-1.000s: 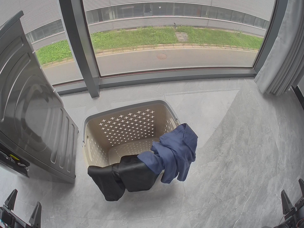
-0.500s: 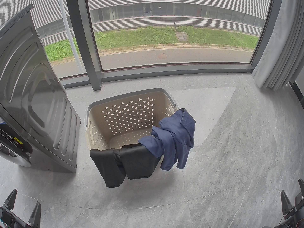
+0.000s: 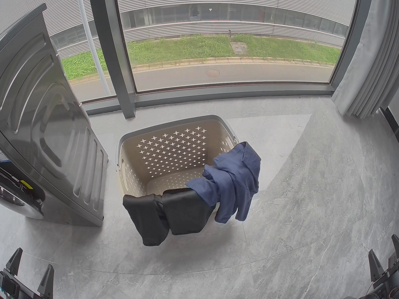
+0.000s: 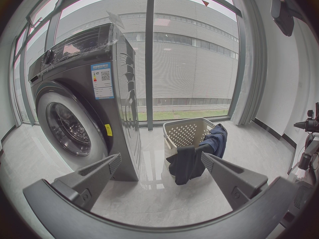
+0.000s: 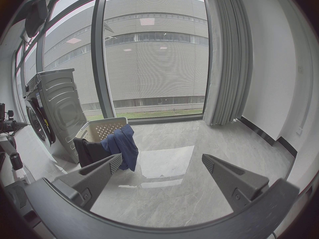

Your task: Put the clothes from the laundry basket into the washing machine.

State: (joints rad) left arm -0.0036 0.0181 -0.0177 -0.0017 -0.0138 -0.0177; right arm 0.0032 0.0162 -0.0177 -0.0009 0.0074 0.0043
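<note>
Two garments are what the task turns on, and both hang over the rim of the laundry basket [image 3: 174, 156] rather than lying inside it: a black garment [image 3: 166, 221] draped over the near wall with most of its cloth hanging outside, and a blue garment [image 3: 230, 183] bunched over the near right corner, its lower edge overlapping the black one. The basket stands on the floor just beside the washing machine [image 3: 50, 125], which is on the robot's left; from the left wrist view the round drum front faces the robot's side, though I cannot tell whether its door is open. The left gripper [image 3: 34, 259] and the right gripper [image 3: 383, 246] sit low at the near edge of the head view, well apart from the basket, each with its jaws spread wide and nothing between them. Both pieces look soft, light and limp, so they should sag and trail once lifted. The thick fold where each crosses the rim seems the best place to pinch, since a loose hem would likely slip. The basket itself looks light, so a dragging pull could shift or tip it
</note>
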